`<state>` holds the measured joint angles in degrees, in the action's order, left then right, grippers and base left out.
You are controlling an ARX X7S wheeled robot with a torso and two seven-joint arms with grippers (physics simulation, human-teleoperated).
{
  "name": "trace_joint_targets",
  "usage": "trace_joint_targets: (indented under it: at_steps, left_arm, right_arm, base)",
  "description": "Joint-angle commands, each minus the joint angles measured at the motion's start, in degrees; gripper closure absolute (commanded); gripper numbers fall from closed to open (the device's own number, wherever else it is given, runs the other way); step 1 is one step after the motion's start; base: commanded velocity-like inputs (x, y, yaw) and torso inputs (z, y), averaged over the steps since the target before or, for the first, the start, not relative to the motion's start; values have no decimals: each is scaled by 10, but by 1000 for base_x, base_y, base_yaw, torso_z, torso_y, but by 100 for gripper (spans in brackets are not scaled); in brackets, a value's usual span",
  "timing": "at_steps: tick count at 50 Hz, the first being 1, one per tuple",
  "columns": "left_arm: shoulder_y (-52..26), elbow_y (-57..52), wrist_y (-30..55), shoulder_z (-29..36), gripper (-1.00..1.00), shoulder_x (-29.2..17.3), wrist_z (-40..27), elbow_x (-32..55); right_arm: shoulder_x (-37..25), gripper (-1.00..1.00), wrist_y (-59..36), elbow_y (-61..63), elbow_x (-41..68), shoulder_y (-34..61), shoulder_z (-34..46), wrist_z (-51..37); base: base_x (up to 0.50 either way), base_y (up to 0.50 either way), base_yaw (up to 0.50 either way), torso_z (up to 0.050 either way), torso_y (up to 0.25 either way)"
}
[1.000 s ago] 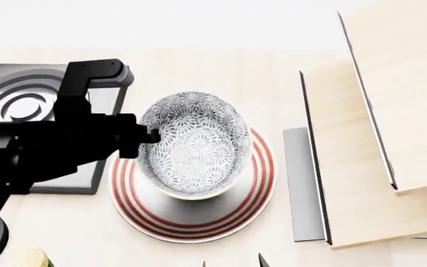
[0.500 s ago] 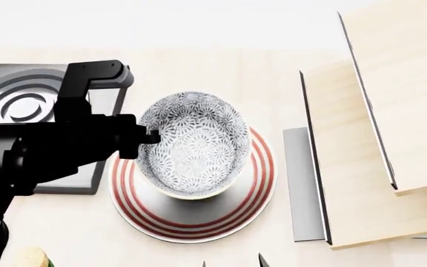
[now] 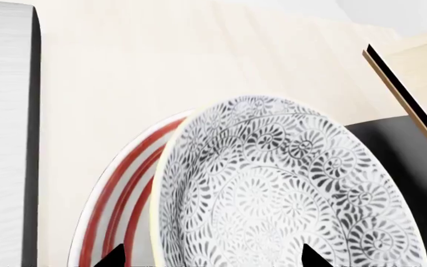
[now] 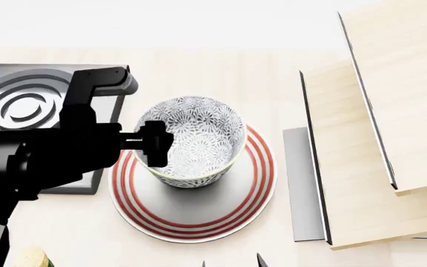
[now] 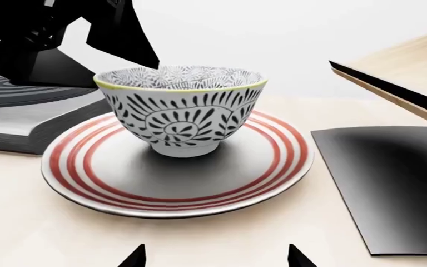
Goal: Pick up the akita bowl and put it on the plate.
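Observation:
The akita bowl, white with a dense grey-black floral pattern, stands upright on the middle of the plate, a flat white plate with red rings. The right wrist view shows the bowl resting level on the plate. My left gripper is at the bowl's left rim. In the left wrist view its tips stand wide apart, open, with the bowl's rim passing between them and the plate behind. My right gripper is open and empty, in front of the plate, its tips low in the head view.
A dark square stove burner with raised rings lies left of the plate, partly behind my left arm. Pale wooden panels rise on the right, with a grey slab beside the plate. A yellowish object sits at the lower left.
The bowl went from tilted to upright and now rests level on the plate. My left gripper has turned at the bowl's rim, and its fingers stand apart.

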<state>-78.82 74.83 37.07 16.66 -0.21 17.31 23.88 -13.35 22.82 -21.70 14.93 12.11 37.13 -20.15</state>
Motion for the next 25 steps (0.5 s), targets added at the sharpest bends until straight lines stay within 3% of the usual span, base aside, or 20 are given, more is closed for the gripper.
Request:
trace_joint_targets:
  at_steps: [1, 11, 25]
  left_arm:
    - [3, 1, 1, -21, -100, 1, 5, -17]
    - [2, 1, 0, -50, -100, 1, 11, -47]
    - [1, 1, -5, -16, -100, 1, 16, -23]
  right_arm:
    - [12, -100, -29, -65, -11, -5, 22, -2]
    - [12, -100, -30, -61, -10, -5, 25, -2]
    - [6, -100, -36, -50, -9, -6, 26, -6]
  base:
    - [0, 5, 5, 0, 0]
    - [3, 3, 4, -2, -3]
    - [3, 2, 3, -2, -3]
